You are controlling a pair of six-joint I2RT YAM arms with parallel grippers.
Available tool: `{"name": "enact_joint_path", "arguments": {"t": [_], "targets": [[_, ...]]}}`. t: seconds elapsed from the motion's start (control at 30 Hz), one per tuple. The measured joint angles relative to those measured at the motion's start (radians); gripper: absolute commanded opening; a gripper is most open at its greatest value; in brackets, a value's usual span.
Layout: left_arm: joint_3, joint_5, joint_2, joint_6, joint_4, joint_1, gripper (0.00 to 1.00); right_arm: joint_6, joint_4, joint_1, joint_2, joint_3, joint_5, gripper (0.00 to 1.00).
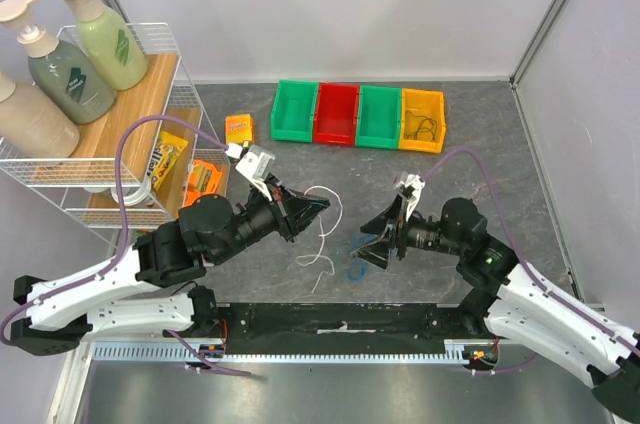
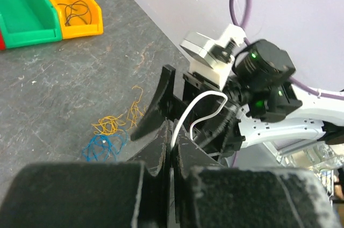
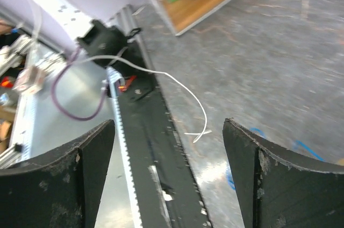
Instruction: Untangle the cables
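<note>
Progress on the cable task is judged as partial. One thin white curly wire (image 2: 215, 93) is pinched between the pressed-together fingers of the left gripper (image 2: 172, 134) and is held up off the grey speckled table (image 2: 64, 88), apart from the other wires. A thin black wire (image 2: 75, 12) is seen lying alone in the orange-yellow plastic bin (image 2: 80, 30), beside a green plastic bin (image 2: 27, 18).

Left to be done: a thin yellow curly wire (image 2: 110, 126) and a thin blue curly wire (image 2: 102, 148) are lying on the table just beside each other, apparently touching at one edge. Whether they are interlocked cannot be told. No purple wire is visible on the table.

The right gripper (image 3: 167, 126) is shown with fingers spread wide and nothing between them, and is placed near the blue wire in the top view.

Legible writing: none. Dark leaf-like marks are carried by the pale pump bottles (image 1: 95, 29) on the white wire shelf (image 1: 165, 29). The print on the orange snack packs (image 1: 205, 179) is too small to be read.
</note>
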Motion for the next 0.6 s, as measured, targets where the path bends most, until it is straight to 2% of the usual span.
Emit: {"name": "enact_joint_path", "arguments": {"t": [0.3, 0.47, 0.6], "targets": [[-0.048, -0.138, -0.027, -0.178, -0.025, -0.001, 0.02, 0.185, 0.348, 0.191, 0.079, -0.05, 0.08, 0.77], [-0.055, -0.188, -0.024, -0.258, -0.055, -0.001, 0.02, 0.195, 0.417, 0.34, 0.171, -0.048, 0.181, 0.75], [-0.055, -0.217, -0.018, -0.301, -0.083, -0.001, 0.02, 0.181, 0.441, 0.454, 0.235, -0.035, 0.272, 0.67]]}}
